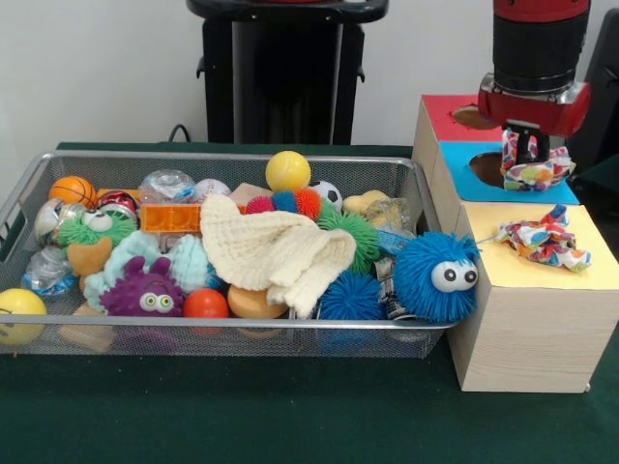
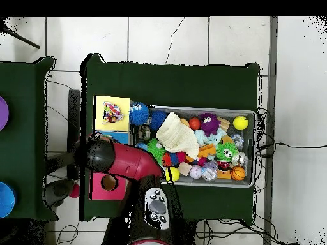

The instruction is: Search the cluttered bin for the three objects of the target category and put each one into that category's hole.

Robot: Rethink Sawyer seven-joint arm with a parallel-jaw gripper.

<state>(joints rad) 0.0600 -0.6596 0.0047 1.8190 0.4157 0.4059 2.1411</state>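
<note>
2 patterned cloth scraps, one (image 1: 535, 174) seemingly gripped over blue hole (image 1: 486, 169), other (image 1: 547, 240) on yellow top

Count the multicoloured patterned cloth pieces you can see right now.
2. One cloth piece is in the gripper above the blue box top. The other cloth piece lies on the yellow box top. More could be buried in the bin.

Count: two multicoloured patterned fabric scrunchies (image 1: 547, 239) (image 1: 534, 170); three coloured box tops (image 1: 542, 261); one cream knitted cloth (image 1: 274, 251); one wire mesh bin (image 1: 222, 338); roughly five spiky rubber balls (image 1: 435, 275), some possibly hidden.
</note>
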